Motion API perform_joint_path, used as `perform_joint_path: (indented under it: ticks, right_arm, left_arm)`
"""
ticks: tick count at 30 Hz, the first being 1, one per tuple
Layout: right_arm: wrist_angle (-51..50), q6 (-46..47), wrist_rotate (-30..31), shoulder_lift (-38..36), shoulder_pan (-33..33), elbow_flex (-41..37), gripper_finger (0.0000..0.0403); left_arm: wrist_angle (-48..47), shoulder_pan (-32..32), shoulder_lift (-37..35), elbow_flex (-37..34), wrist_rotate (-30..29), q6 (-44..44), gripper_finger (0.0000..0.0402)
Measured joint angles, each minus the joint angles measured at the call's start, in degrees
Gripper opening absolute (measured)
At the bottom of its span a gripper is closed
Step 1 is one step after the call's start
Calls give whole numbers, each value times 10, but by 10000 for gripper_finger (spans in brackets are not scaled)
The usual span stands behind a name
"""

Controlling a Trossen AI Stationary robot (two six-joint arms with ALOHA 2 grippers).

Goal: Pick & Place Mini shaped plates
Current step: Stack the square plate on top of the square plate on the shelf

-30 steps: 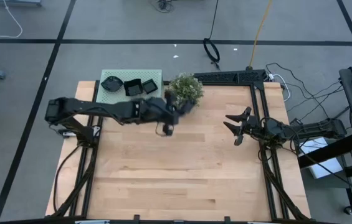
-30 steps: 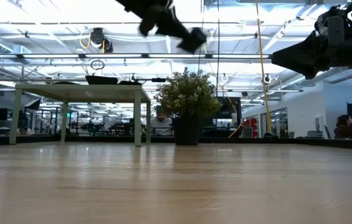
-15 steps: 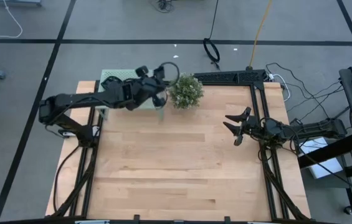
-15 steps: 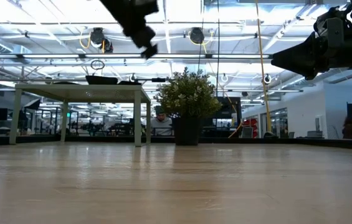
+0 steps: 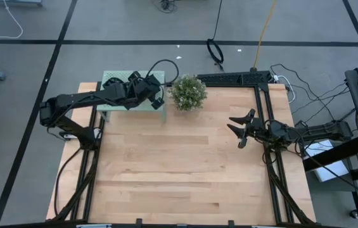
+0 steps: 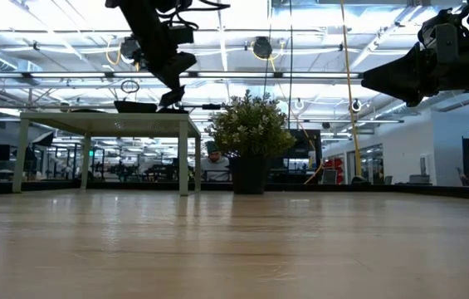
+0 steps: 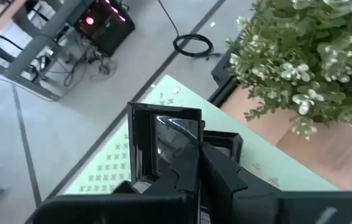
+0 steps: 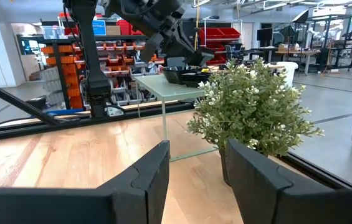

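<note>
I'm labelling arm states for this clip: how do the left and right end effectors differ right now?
The left end effector is shut, over the small green side table and the black plates; the right end effector is open, over the wooden table near its right edge. The left arm reaches far out; the right stays drawn back. Both are dark and two-fingered, and neither visibly holds a plate.

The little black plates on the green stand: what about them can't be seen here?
- Their number: in the high view the left arm covers most of the green stand.
- Their shapes: in the low view the mini shaped plates show edge-on.
- Whether one is held: in the left wrist view the fingers hide the contact.
</note>
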Motion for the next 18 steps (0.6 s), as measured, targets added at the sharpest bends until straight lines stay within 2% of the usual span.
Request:
perform_joint_path:
  ticks: [6,11,18]
  right_arm:
    - [0,0,0,0,0,0,144]
    - [0,0,0,0,0,0,144]
    - [0,0,0,0,0,0,144]
  left_arm:
    - [-5,0,0,0,11,-26,4]
    - [-7,0,0,0,11,-43,13]
    - [-43,1,0,0,21,-47,5]
